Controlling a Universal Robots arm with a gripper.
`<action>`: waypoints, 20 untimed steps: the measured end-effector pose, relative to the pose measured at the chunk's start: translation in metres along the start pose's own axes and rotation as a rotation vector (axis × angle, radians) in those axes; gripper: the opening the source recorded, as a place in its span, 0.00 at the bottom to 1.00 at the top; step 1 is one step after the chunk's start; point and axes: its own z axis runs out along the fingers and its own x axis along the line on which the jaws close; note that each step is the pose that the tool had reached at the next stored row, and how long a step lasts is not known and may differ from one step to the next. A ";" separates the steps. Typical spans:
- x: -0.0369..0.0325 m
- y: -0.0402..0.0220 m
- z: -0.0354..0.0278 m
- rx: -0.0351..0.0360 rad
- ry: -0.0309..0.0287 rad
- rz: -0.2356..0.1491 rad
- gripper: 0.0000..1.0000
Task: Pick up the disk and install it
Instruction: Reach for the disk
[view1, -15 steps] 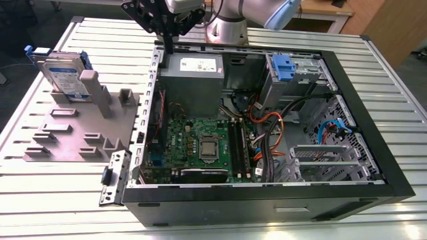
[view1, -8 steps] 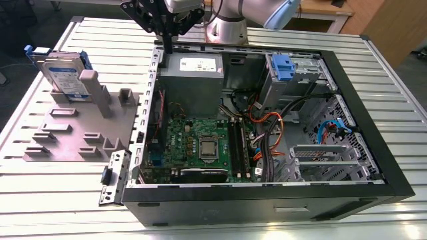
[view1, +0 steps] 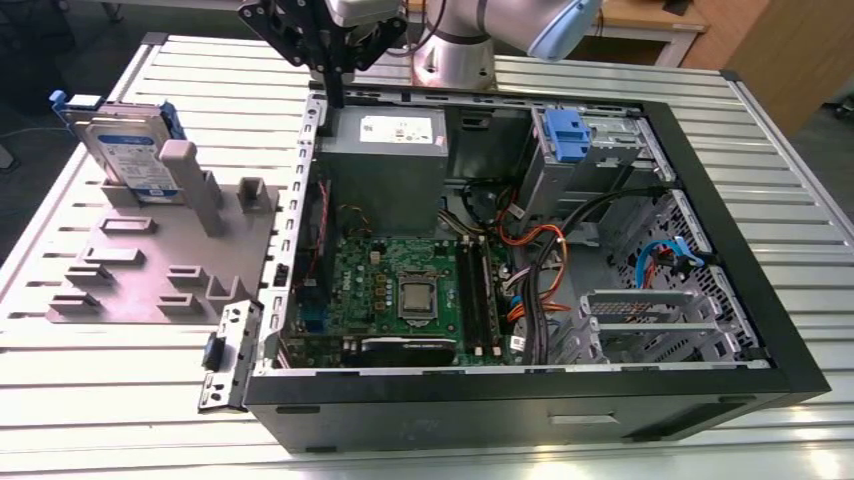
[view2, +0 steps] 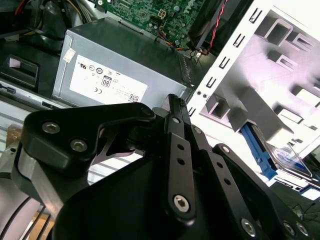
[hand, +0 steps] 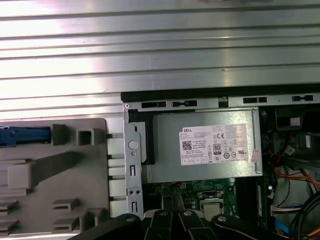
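Fingers (view2: 175, 112) are clenched together on nothing. The gripper (view1: 330, 93) hangs over the computer case (view1: 534, 385) at its rear wall, above the power supply (view1: 387, 150). The disk (view1: 130, 152) stands upright in the grey fixture (view1: 147, 260), well apart, at the exterior view's left.

Risk: a low sideways pass could strike the case wall or the fixture posts.

The exterior view gives the drive cage (view1: 594, 150). The second wrist view gives the finger closure.
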 end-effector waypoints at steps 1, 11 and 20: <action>0.0004 0.0000 0.0000 0.0000 0.0000 0.000 0.11; 0.0047 -0.0003 -0.0001 0.0001 0.0001 0.000 0.11; 0.0086 -0.0006 -0.0002 0.0000 0.0000 0.000 0.11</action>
